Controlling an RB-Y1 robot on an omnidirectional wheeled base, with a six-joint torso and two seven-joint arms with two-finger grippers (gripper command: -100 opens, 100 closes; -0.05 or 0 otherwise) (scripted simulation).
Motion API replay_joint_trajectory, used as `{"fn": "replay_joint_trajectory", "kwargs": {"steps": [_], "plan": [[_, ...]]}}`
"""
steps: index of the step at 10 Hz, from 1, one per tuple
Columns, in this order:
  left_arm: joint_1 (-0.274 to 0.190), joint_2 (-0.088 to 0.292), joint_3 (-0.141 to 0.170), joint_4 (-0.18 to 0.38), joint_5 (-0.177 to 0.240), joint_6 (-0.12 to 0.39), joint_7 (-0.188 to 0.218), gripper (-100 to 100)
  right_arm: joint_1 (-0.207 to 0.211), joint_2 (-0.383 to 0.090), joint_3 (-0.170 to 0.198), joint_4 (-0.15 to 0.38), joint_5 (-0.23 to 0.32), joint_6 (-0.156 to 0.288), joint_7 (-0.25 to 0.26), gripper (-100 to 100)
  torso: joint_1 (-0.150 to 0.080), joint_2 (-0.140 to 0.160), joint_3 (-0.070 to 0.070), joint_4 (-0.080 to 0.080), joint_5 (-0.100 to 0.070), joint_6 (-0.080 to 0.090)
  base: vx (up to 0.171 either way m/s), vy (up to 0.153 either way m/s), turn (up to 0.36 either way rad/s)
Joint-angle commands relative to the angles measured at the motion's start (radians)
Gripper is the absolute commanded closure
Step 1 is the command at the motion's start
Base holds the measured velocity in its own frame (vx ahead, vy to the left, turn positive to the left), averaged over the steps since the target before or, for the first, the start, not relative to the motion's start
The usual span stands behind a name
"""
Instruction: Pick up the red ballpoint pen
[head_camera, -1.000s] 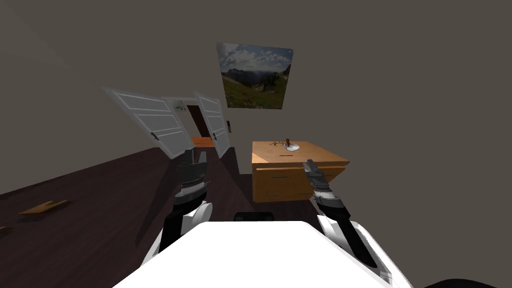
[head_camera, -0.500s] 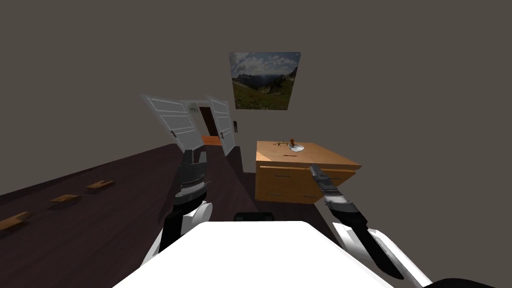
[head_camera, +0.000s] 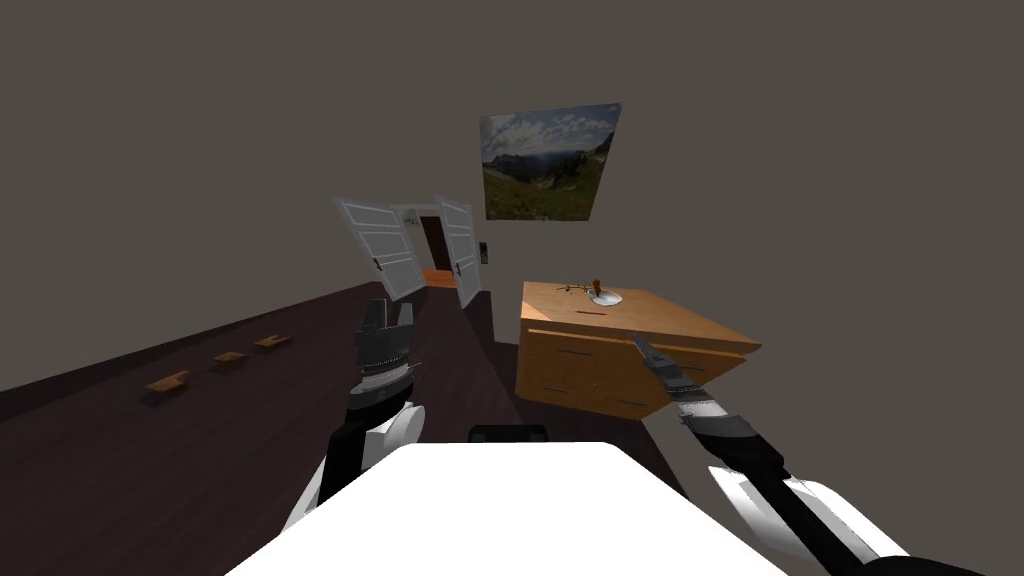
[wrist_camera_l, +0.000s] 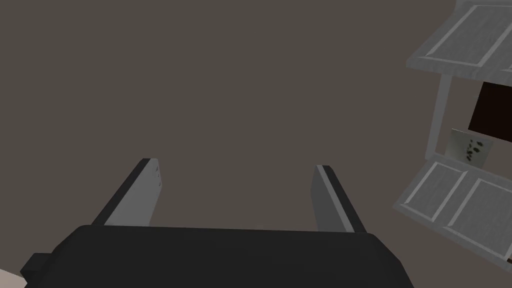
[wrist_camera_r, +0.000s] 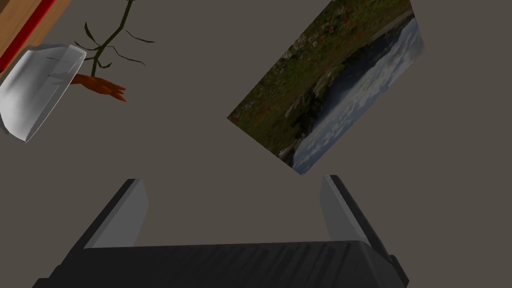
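While the left gripper (head_camera: 390, 312) is hanging over the dark floor (head_camera: 200, 430) with its fingers spread wide and nothing between them, the white doors (head_camera: 385, 245) are standing open beyond it. The red pen (wrist_camera_r: 24, 32) is lying flat on the brown table (head_camera: 690, 322), near its front edge, just in front of a white bowl (head_camera: 607, 297) with a twig in it. The right gripper (head_camera: 642, 346) is reaching out before the table's drawers, fingers spread too, holding nothing.
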Motion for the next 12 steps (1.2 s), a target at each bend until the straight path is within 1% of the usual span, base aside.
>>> {"fn": "replay_joint_trajectory", "kwargs": {"steps": [1, 2, 3, 4, 5, 6, 7, 8, 9, 10, 11, 12], "plan": [[0.0, 0.0, 0.0, 0.0, 0.0, 0.0, 0.0, 0, 0.008, -0.03, -0.013, 0.026, 0.01, -0.013, 0.0, -100, 0.0, 0.0, 0.0, 0.0, 0.0, 0.0, -0.039, 0.007, 0.119], [0.0, 0.0, 0.0, 0.0, 0.0, 0.0, 0.0, 0, 0.028, -0.073, -0.043, 0.065, 0.03, -0.03, -0.003, -100, 0.0, -0.001, 0.0, 0.0, 0.0, 0.001, -0.045, 0.008, 0.234], [0.0, 0.0, 0.0, 0.0, 0.0, 0.0, 0.0, 0, 0.028, -0.083, -0.043, 0.068, 0.03, -0.03, -0.003, -100, 0.0, 0.0, 0.0, 0.0, 0.0, 0.0, -0.036, 0.003, 0.137], [0.0, 0.0, 0.0, 0.0, 0.0, 0.0, 0.0, 0, 0.048, -0.123, -0.071, 0.111, 0.052, -0.049, -0.006, -100, 0.0, -0.001, 0.0, 0.0, 0.0, 0.001, -0.041, 0.014, 0.267], [0.0, 0.0, 0.0, 0.0, 0.0, 0.0, 0.0, 0, 0.048, -0.139, -0.071, 0.111, 0.052, -0.049, -0.006, -100, 0.0, -0.001, -0.001, 0.0, 0.0, 0.0, -0.028, 0.007, 0.107], [0.0, 0.0, 0.0, 0.0, 0.0, 0.0, 0.0, 0, 0.068, -0.176, -0.097, 0.156, 0.076, -0.069, -0.007, -100, 0.0, -0.001, -0.001, 0.0, 0.0, 0.001, -0.028, 0.017, 0.17], [0.0, 0.0, 0.0, 0.0, 0.0, 0.0, 0.0, 0, 0.068, -0.196, -0.097, 0.156, 0.076, -0.069, -0.007, -100, 0.0, -0.002, -0.001, 0.0, 0.0, 0.0, -0.024, 0.01, 0.137], [0.0, 0.0, 0.0, 0.0, 0.0, 0.0, 0.0, 0, 0.089, -0.228, -0.121, 0.188, 0.103, -0.091, -0.008, -100, 0.0, -0.002, -0.001, 0.0, 0.0, 0.001, -0.026, 0.01, 0.251], [0.0, 0.0, 0.0, 0.0, 0.0, 0.0, 0.0, 0, 0.089, -0.255, -0.121, 0.202, 0.103, -0.091, -0.008, -100, 0.0, -0.002, -0.001, 0.0, 0.0, 0.0, -0.02, 0.002, 0.144], [0.0, 0.0, 0.0, 0.0, 0.0, 0.0, 0.0, 0, 0.109, -0.29, -0.143, 0.242, 0.132, -0.115, -0.008, -100, -0.001, -0.002, -0.001, 0.0, 0.0, 0.001, -0.016, 0.009, 0.279], [0.0, 0.0, 0.0, 0.0, 0.0, 0.0, 0.0, 0, 0.109, -0.316, -0.143, 0.248, 0.132, -0.115, -0.008, -100, 0.0, -0.003, -0.002, -0.001, 0.0, 0.0, -0.012, 0.002, 0.11], [0.0, 0.0, 0.0, 0.0, 0.0, 0.0, 0.0, 0, 0.13, -0.346, -0.163, 0.292, 0.163, -0.14, -0.007, -100, -0.001, -0.003, -0.002, -0.001, 0.0, 0.001, -0.011, 0.01, 0.231]]}}
